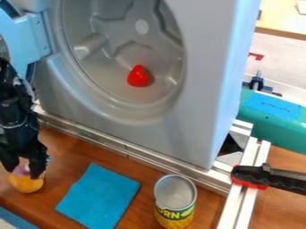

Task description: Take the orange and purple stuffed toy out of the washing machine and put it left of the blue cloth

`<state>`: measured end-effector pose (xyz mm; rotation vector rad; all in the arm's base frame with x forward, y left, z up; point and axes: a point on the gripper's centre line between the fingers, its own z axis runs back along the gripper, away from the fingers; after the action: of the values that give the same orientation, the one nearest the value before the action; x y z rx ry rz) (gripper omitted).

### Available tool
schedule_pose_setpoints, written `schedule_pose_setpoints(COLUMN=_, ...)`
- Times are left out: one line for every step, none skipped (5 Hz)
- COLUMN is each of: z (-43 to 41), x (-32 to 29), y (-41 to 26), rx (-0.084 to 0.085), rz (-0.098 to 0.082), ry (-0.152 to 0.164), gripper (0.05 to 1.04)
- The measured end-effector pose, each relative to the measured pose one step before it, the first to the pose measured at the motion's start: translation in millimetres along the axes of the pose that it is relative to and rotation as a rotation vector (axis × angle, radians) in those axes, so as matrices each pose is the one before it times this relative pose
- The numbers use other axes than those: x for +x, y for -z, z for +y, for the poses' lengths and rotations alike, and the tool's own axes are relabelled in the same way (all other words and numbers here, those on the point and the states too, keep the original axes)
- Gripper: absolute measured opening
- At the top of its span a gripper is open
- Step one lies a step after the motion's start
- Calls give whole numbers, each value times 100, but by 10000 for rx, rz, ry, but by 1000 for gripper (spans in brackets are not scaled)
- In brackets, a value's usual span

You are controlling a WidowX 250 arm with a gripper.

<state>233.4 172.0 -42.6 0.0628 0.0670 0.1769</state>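
While the black gripper (24,171) hangs low at the left, I've got it right over the yellow-orange toy (25,183), down around its top. Is it open or clamped on? I can't tell from this angle; the black parts run together, and the purple patch up there could be part of the toy. The toy sits at the wooden tabletop (64,152), left of the blue cloth (99,197), with the can (174,203) on the cloth's other side. Behind the metal rail (128,150) stands the grey toy washer (206,80), its round opening facing me and a red toy (138,77) inside.

So I'd call this the release step, right after setting the toy down. What the next move calls for is a sure, centred hold, checked before any lift, because that rounded body could roll or slip out of a shallow pinch.
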Motion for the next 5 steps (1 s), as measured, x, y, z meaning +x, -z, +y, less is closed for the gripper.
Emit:
schedule_pose_setpoints(z=-1074, x=-74, y=-2618, rx=323, rz=-179, ry=54, gripper=1009)
schedule_pose_setpoints(z=-1709, x=-1046, y=-4520, rx=565, rz=-934, ry=306, gripper=1008)
schedule_pose_setpoints(z=-2431, x=1768, y=-4669, rx=-115, rz=-1524, ry=572, gripper=1008)
schedule_pose_setpoints(z=-1415, x=1973, y=-1241, rx=-663, rz=-1435, ry=429, gripper=1008)
schedule_pose_setpoints(z=-282, x=2727, y=-263, rx=-178, rz=-1759, ry=163, gripper=1008)
